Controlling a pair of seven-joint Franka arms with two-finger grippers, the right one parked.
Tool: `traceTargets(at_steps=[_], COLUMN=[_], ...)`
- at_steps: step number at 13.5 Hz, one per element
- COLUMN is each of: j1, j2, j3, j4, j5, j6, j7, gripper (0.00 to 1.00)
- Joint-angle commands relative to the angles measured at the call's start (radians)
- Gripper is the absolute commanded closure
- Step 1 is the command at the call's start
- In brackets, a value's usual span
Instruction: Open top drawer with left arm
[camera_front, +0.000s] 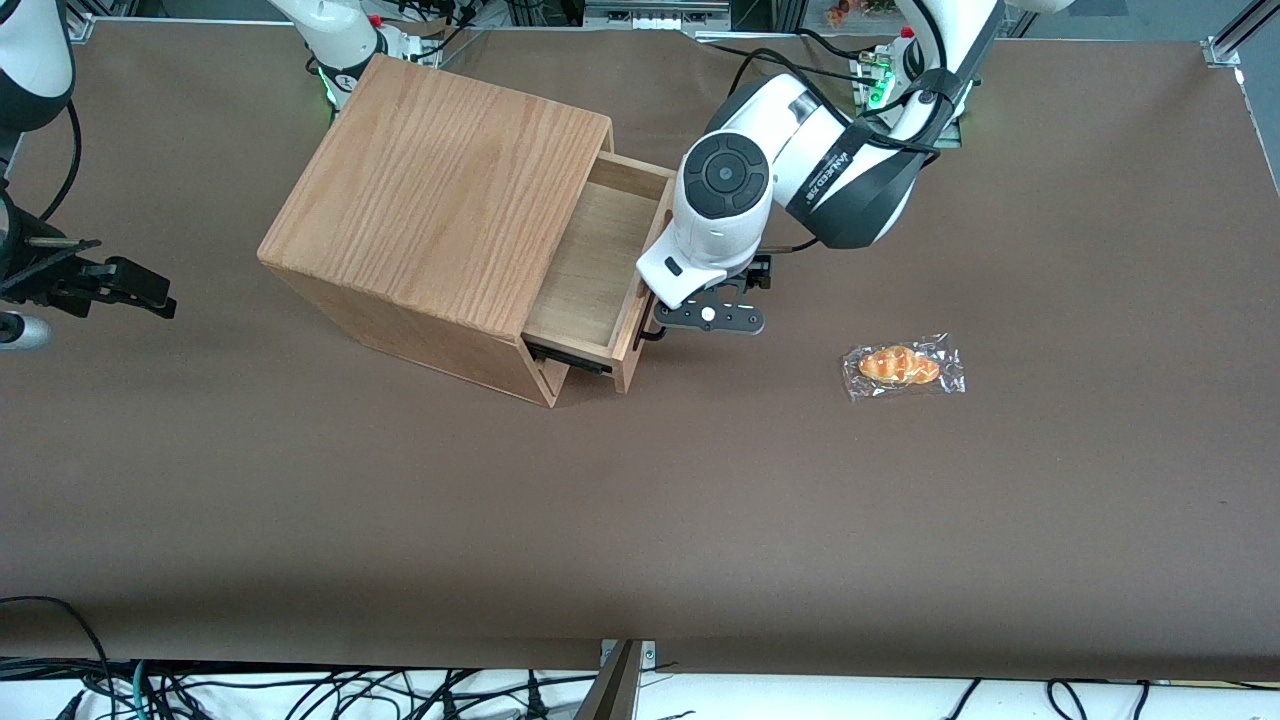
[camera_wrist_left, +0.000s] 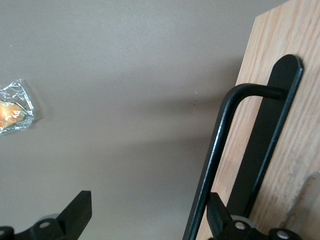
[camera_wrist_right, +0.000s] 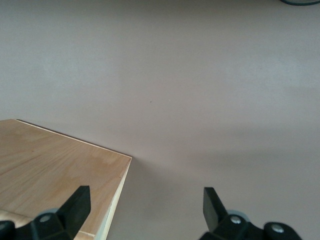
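Light-oak top drawer (camera_front: 590, 275) sits pulled partway out of the wooden cabinet (camera_front: 430, 205), pale plywood floor showing. Left arm (camera_front: 800, 165) reaches down at the drawer front; its gripper (camera_wrist_left: 145, 220) is released, fingers (camera_wrist_left: 75, 212) spread wide apart, nothing grasped. Black bar handle (camera_wrist_left: 225, 150) runs just beside one fingertip, close against it; contact can't be told. The other finger hangs over bare brown table (camera_front: 640, 520). Wrapped bread roll (camera_front: 902, 366) lies on the table, well apart from the gripper, toward the working arm's end.
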Motion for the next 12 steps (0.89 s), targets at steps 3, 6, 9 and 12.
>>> traceTargets(at_steps=[3,6,9,12], j1=[0.012,0.014,0.024,0.086], j2=[-0.041,-0.061,-0.082,-0.139], j3=[-0.006,-0.012,-0.003,0.0], j4=[-0.007,-0.002,-0.002,-0.002], j5=[0.032,0.021,0.023,0.032], j6=[-0.065,-0.065,-0.065,-0.08], j7=[0.008,0.008,0.009,0.009], gripper=[0.0,0.0,0.0,0.0])
